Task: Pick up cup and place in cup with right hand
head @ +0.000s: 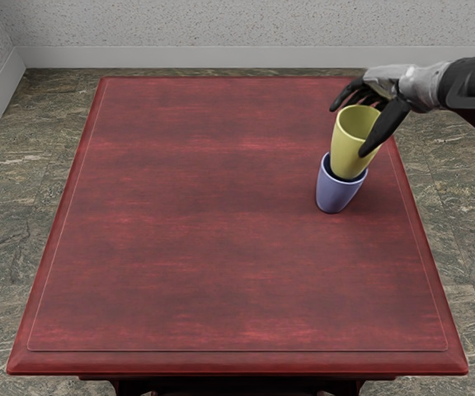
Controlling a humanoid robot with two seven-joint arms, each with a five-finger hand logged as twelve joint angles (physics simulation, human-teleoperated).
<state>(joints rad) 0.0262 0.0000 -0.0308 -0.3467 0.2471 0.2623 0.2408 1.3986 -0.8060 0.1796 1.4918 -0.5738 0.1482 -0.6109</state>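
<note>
head view: where's the right hand (369, 111)?

over the far right part of the worktop (221, 214). arm enters from the right edge, palm side down.

fingers (389, 124)?

partway open, bent around the yellow cup (348, 147). thumb lies across its right side, the others arch past the rim on the far side. grip reads as a hold; the far-side contacts are hidden.

cup attitude?

about upright, mouth up. its base is at the mouth of the blue-violet cup (335, 194), most of the yellow body above that rim. can't tell whether the base touches the inside.

and the lower cup?

upright on the worktop, right of centre. dark inner wall shows around the yellow base. the hand is clear of its outside.

surroundings?

worktop is dark red with streaky grain, thin inlaid line near the border. brown-grey stone floor (11, 206) around it, pale speckled wall (221, 23) behind, white baseboard (221, 56) along the wall's foot.
</note>
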